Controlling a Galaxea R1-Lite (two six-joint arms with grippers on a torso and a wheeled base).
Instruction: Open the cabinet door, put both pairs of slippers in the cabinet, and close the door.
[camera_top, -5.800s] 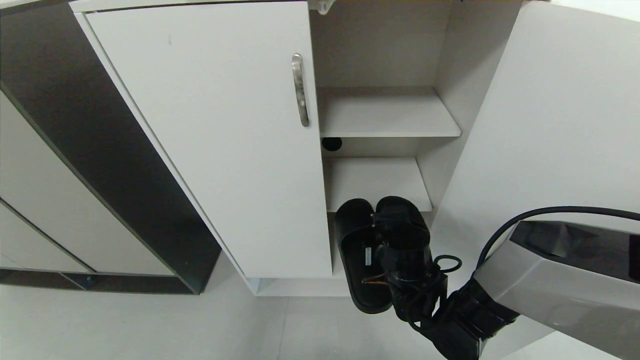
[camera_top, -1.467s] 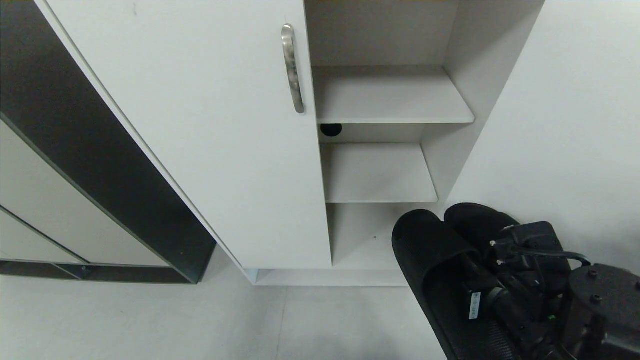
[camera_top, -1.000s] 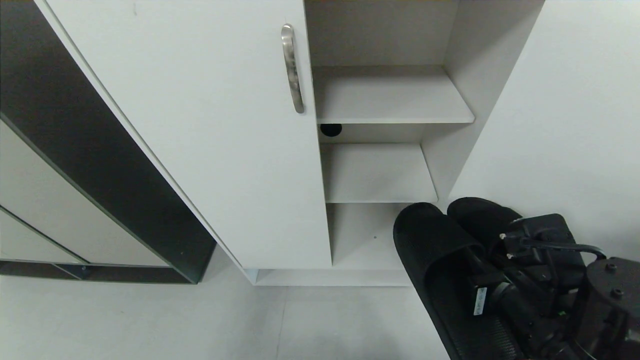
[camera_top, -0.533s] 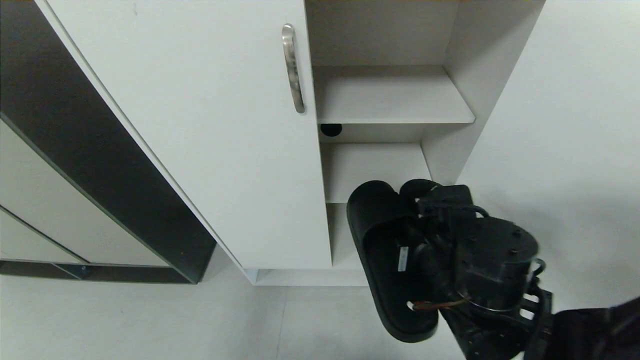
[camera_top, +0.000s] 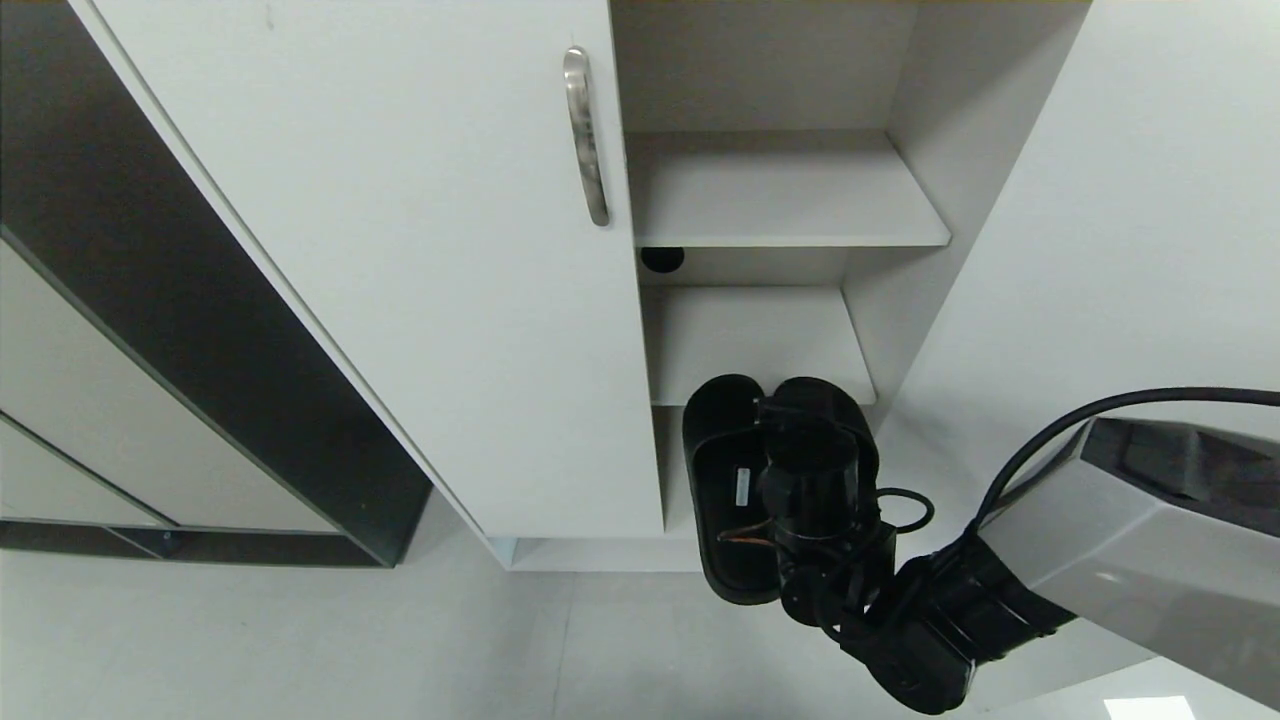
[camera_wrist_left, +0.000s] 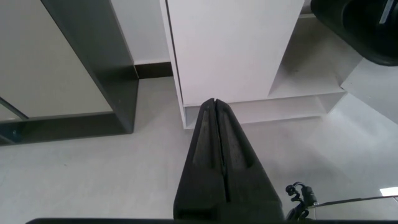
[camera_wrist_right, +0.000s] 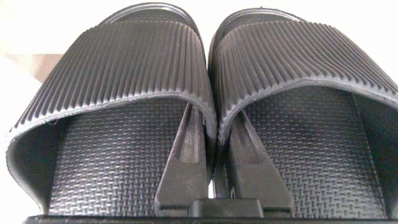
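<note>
Well, black slippers (camera_wrist_right: 134, 74) (ribbed, paired).

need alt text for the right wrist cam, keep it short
The right gripper pinches a pair of black slippers by their touching inner walls, with one finger inside each slipper. The slippers sit side by side, ribbed straps arching over textured footbeds.

A pale grey floor (camera_top: 250, 650) meets a dark-framed panel (camera_top: 200, 300) at left.
</note>
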